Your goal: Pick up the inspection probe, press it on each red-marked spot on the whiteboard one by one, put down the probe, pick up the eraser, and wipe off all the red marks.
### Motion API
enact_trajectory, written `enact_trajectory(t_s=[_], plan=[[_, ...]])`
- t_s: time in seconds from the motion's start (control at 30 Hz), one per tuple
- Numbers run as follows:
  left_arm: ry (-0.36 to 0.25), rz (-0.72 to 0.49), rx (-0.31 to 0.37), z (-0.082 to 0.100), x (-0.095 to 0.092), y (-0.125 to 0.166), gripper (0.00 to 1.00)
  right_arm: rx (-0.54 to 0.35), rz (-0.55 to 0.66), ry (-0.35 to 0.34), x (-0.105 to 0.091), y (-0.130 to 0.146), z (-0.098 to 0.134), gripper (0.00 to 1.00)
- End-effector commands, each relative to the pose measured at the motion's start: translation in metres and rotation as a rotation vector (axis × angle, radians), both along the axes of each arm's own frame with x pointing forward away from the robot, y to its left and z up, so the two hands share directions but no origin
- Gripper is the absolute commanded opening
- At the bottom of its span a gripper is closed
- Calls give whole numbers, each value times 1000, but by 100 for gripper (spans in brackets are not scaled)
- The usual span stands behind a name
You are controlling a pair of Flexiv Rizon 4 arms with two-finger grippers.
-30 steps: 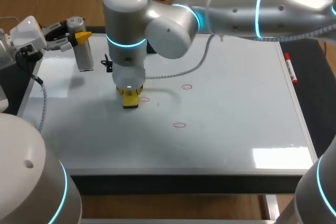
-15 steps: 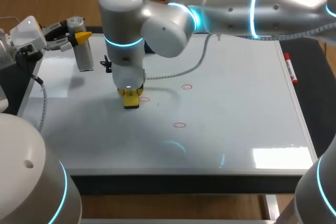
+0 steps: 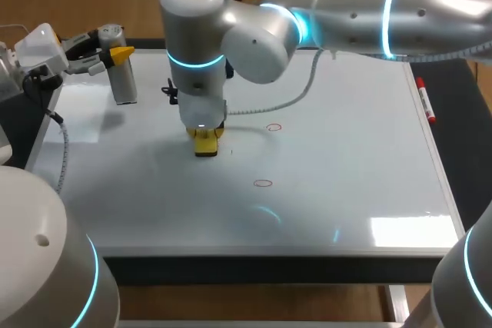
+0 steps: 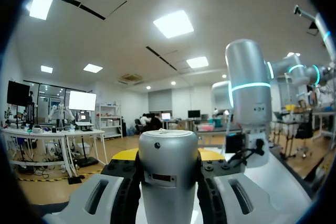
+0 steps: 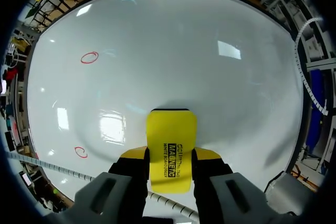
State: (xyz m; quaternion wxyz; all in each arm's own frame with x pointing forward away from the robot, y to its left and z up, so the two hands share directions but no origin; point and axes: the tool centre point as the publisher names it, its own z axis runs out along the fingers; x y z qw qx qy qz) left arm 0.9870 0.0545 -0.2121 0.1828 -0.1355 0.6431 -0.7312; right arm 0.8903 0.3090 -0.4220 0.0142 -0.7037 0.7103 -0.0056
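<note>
The right tool (image 5: 170, 157) clamps the yellow eraser (image 5: 170, 129) flat on the whiteboard (image 3: 346, 159), and its arm hides the board behind it in the head view. Two red circles (image 5: 89, 57) lie ahead and beside it. A red marker (image 3: 425, 99) lies along the right rim. The left tool (image 4: 168, 156) grips the silver inspection probe (image 4: 168, 182) at the far left corner.

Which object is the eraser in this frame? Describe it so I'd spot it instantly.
Start at the big whiteboard filling the table. Left of its middle, the right gripper points straight down, shut on the eraser. It is a flat yellow block with a black-print label, unlike the silver cylindrical probe at the board's far left corner.
</note>
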Motion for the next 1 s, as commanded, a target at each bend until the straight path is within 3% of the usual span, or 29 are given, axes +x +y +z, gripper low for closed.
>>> enact_trajectory(t_s=[0.03, 0.37, 1.0], plan=[[-1, 1, -1, 1, -1, 0, 0, 5, -8, -10, -2, -18, 1, 0], [-1, 1, -1, 1, -1, 0, 0, 5, -46, -20, 4, -41, 6, 0], [-1, 1, -1, 1, -1, 0, 0, 10, -36, -46, 15, -53, 23, 0]])
